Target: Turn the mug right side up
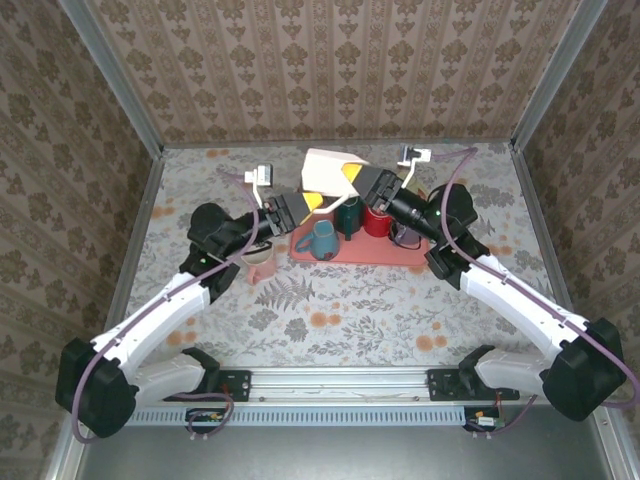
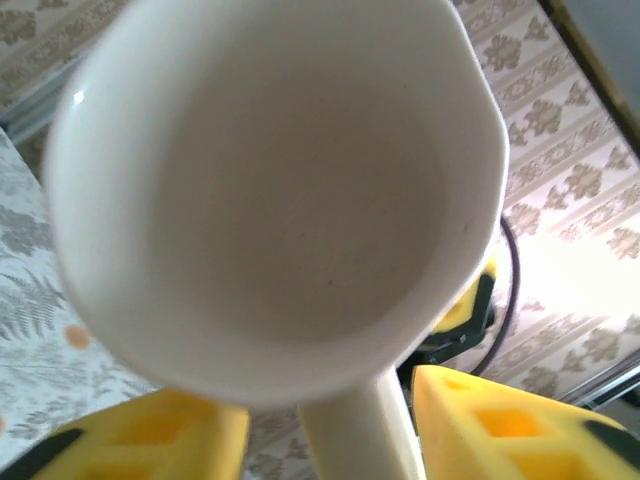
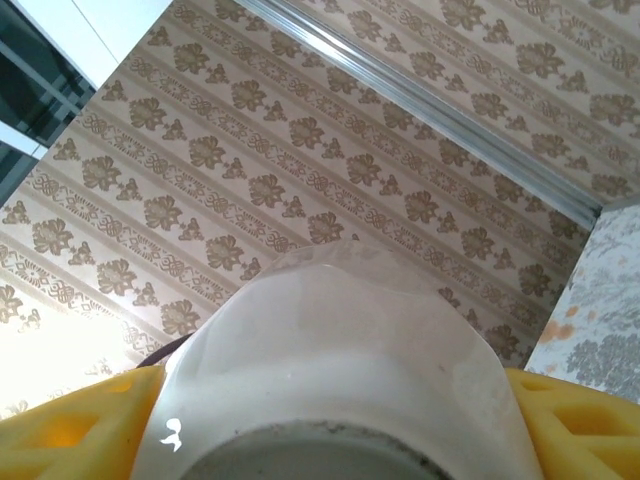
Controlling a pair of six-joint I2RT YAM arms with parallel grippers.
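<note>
Left gripper (image 1: 310, 204) brackets the handle (image 2: 355, 440) of the white ceramic mug (image 1: 328, 168), raised above the far edge of the flat red tray (image 1: 395, 255); its grip cannot be confirmed. Right gripper (image 1: 352, 180) clamps the mug body. Probable handover step: secure the handle before release.

Mug (image 2: 270, 190): white, its open mouth faces the camera, just above the end effector.
Handle (image 2: 355, 440): hangs between the yellow fingers (image 2: 500, 425), nearer the right one.
Left end effector (image 2: 330, 435): jaws apart.
Table (image 2: 30, 300): floral, far left.
</note>
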